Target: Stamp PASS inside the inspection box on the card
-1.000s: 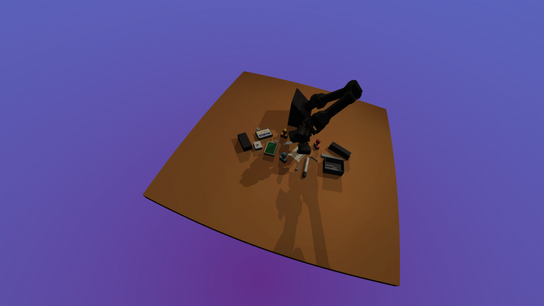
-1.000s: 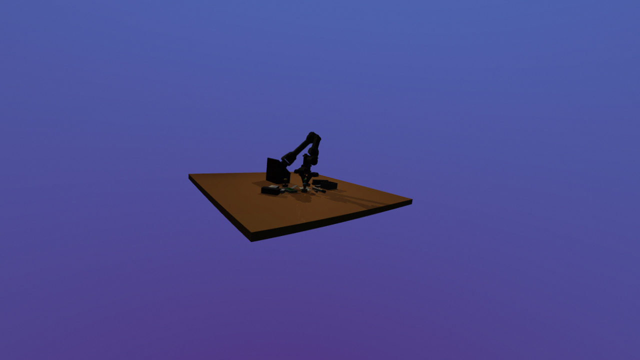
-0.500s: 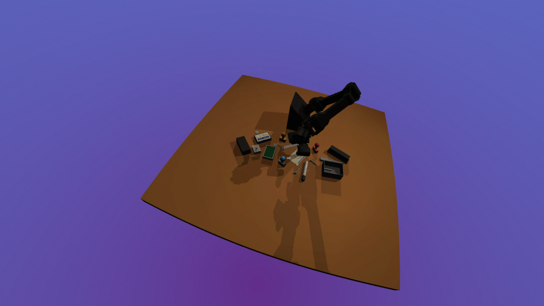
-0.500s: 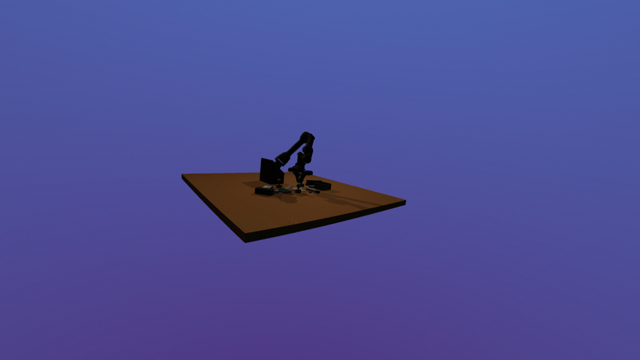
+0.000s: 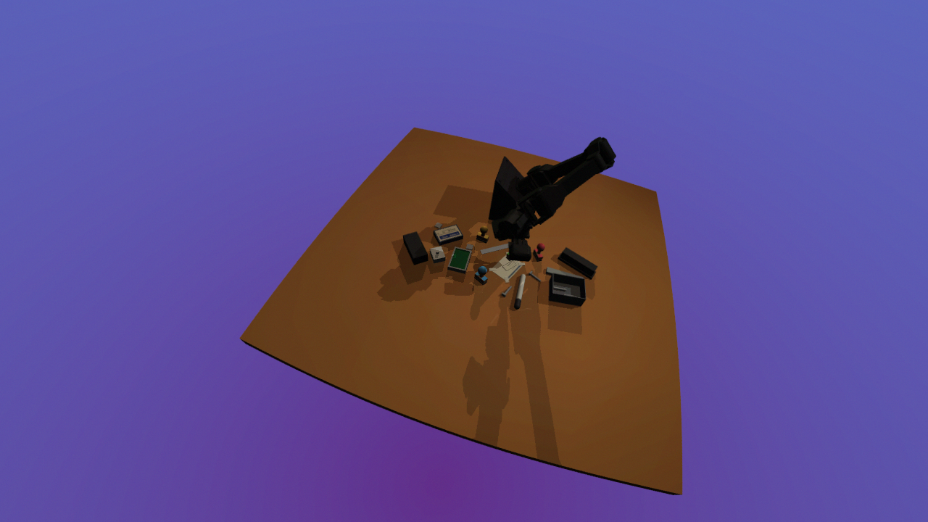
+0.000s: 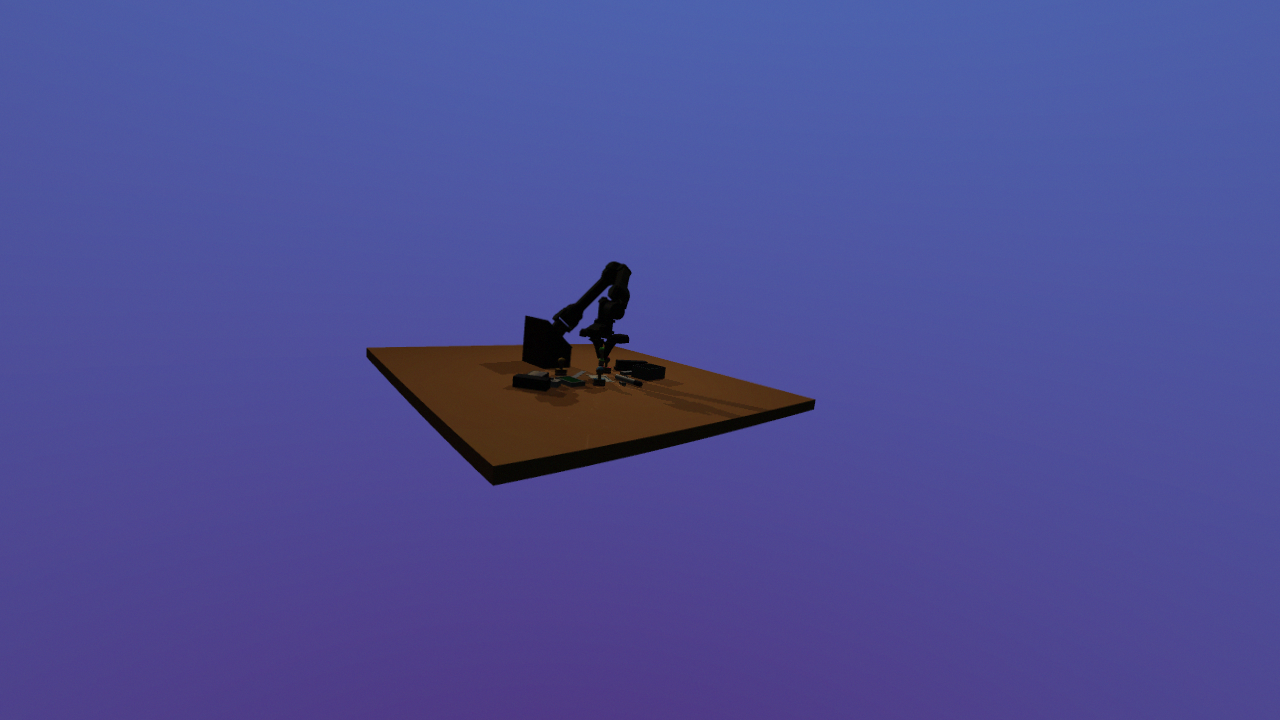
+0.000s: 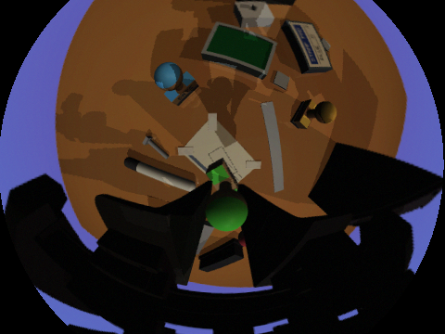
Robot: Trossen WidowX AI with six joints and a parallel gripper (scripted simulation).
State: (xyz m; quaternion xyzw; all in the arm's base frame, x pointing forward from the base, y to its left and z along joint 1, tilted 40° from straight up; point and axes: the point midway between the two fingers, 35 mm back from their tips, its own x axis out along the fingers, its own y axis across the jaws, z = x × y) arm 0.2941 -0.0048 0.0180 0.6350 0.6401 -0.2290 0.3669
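Note:
My gripper (image 5: 519,250) (image 6: 604,355) (image 7: 225,187) is shut on the green-knobbed stamp (image 7: 226,213), taken to be the PASS stamp; its lettering is not readable. The stamp is upright above the white card (image 5: 504,269) (image 7: 199,145), which is held by tape tabs. The gap under the stamp is hard to judge. An outlined box shows on the card just past the stamp's base. The base hides part of the card, and I cannot tell whether there is a print. The green ink pad (image 5: 460,259) (image 7: 238,48) lies open beyond the card.
A blue stamp (image 5: 482,271) (image 7: 168,76), a yellow stamp (image 5: 482,232) (image 7: 325,112) and a red stamp (image 5: 540,247) stand around the card. A marker (image 5: 520,287) (image 7: 159,175) and a grey strip (image 5: 494,249) (image 7: 274,148) lie beside it. A black open box (image 5: 566,300) is farther off.

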